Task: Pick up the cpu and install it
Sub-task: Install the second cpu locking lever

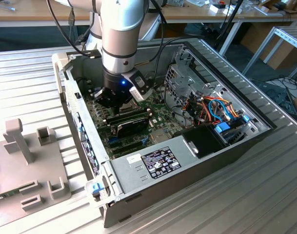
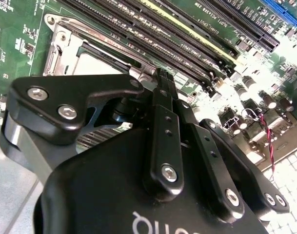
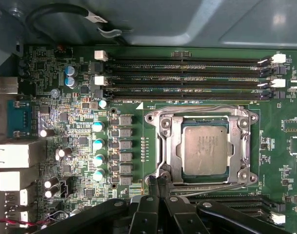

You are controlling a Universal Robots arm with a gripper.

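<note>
**Inspector:** Start with the exterior view. Where do you stand?

**Arm:** My black gripper [image 1: 114, 100] hangs low inside the open grey metal computer case [image 1: 207, 58], over the green motherboard [image 1: 138, 124]. I point straight down, I judge to keep clear of the case walls. The grey power supply box [image 1: 160, 163] lies towards the near edge of the case, and a grey plastic fixture [image 1: 29, 165] sits on the ribbed metal table [image 1: 226, 195] at the exterior view's left, well apart from me.

**Inspector:** Second wrist view?

**Arm:** My black fingers [image 2: 163, 97] meet at their tips with no gap and nothing between them. They hover near the silver hinged socket frame [image 2: 60, 48]. The long black memory slots [image 2: 153, 34] run past just beside it.

**Inspector:** And the first wrist view? Locate the part.

**Arm:** The small flat square silver-grey cpu [image 3: 204, 149] lies level inside the socket, ringed by the frame [image 3: 170, 146]. My closed fingertips [image 3: 157, 183] sit at the frame's edge, just beside the chip, apart from its top. A row of teal-topped capacitors [image 3: 97, 150] stands to the frame's left.

**Inspector:** Your reading?

**Arm:** The chip appears seated. I hold nothing; my pinched tips suit pressing or nudging at the frame, not gripping.
</note>
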